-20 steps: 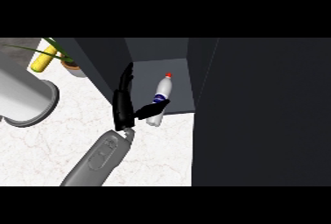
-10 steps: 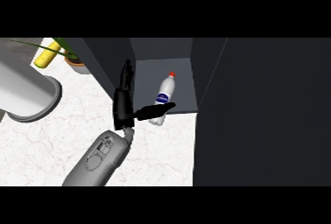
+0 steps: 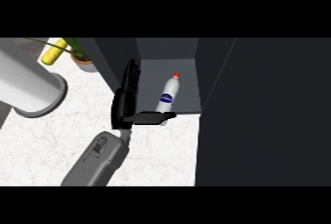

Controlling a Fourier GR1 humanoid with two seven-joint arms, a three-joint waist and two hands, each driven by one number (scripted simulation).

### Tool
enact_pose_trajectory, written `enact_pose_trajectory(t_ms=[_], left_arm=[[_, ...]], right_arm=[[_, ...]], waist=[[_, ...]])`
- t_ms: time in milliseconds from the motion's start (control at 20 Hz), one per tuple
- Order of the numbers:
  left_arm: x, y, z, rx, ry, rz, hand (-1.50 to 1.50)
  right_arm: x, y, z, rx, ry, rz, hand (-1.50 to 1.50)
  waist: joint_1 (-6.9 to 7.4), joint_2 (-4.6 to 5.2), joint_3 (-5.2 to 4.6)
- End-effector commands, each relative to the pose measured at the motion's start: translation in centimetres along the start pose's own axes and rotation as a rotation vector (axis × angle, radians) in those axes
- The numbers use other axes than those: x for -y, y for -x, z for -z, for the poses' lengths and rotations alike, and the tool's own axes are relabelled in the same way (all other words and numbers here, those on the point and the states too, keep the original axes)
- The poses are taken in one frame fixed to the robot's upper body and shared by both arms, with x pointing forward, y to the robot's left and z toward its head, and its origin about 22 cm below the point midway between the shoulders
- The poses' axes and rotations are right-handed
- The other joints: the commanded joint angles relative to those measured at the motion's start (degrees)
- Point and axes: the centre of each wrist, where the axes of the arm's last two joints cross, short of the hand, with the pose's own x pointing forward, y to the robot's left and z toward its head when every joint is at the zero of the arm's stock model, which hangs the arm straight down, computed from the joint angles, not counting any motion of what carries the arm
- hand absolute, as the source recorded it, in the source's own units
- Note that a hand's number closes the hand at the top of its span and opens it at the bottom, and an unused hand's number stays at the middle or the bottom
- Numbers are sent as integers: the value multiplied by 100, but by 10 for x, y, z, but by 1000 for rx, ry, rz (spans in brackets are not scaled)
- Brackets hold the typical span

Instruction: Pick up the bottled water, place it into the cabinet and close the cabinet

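Lying in cabinet (image 3: 213, 78), bottled water (image 3: 167, 98) – beside open hand (image 3: 125, 103) (thumb below)

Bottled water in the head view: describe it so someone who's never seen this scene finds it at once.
Find the dark cabinet filling the right of the view; its open compartment has a grey floor. The bottled water lies there, just right of the left hand, whose thumb reaches to its base. It is the only white thing with a red cap and blue label.

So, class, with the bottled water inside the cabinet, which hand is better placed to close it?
Left, probably. The left hand is open at the cabinet mouth, thumb beside the bottled water; the right hand is out of view.
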Motion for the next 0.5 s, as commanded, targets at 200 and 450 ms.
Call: enact_pose_trajectory(t_ms=[200,450], left_arm=[[-40,-30,32,131,50,-45,-150],[-39,-48,9,114,74,-86,-150]], right_arm=[[0,-21,0,6,30,-8,-150],[-12,-19,-22,-26,34,2,-150]], waist=[[117,10,11],[146,-22,14]])
